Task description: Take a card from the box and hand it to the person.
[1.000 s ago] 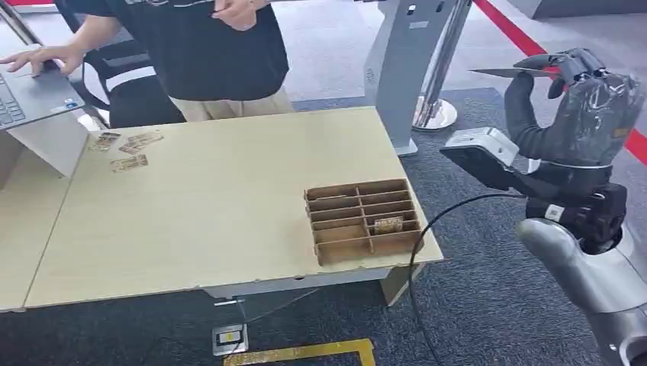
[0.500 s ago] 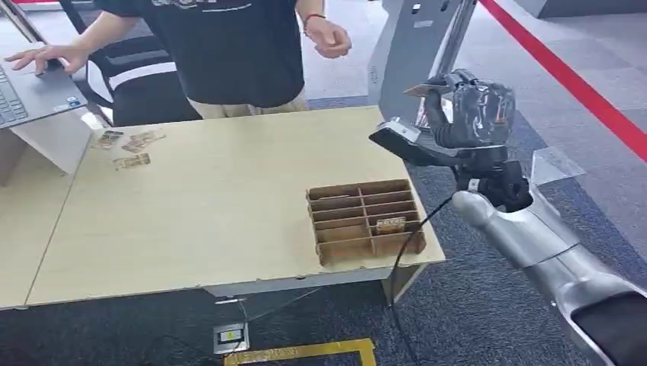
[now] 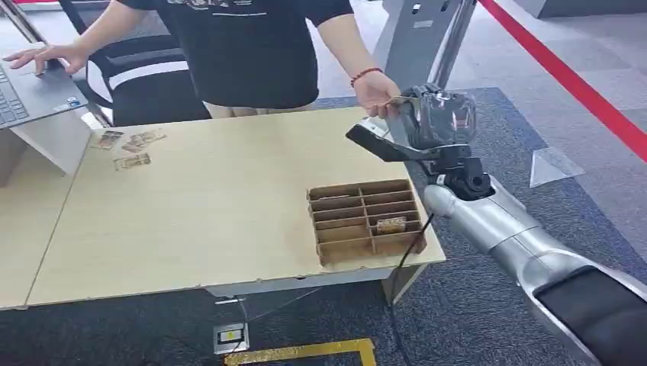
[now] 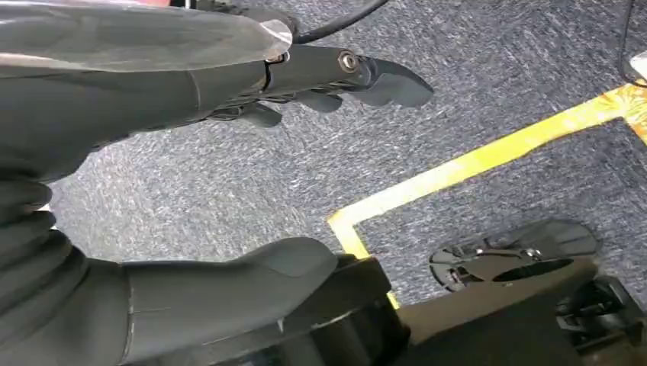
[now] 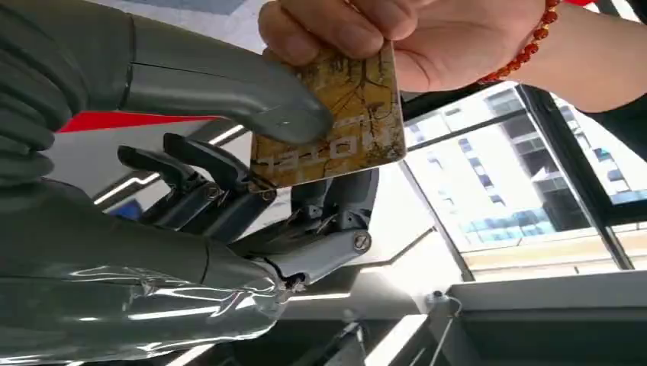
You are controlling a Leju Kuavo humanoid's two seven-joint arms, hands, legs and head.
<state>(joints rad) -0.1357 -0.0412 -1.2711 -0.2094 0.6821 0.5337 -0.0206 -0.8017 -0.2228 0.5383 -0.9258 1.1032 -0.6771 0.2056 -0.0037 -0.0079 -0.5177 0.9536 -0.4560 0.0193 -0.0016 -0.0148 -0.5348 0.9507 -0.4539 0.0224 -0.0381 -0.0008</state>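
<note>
person's hand (image 5: 397, 38) reached card (image 5: 332, 126); right hand (image 3: 431, 118) pinching it.

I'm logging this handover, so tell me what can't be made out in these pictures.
- Card, right wrist view: its top edge is under the person's fingers, part of its face under the right robot hand's thumb; the print is only partly legible.
- Card in the head view: a thin sliver, hidden by both hands.
- Box, head view: one card shows, too small to read.
- Cards at the table's far corner: too small to count.
</note>
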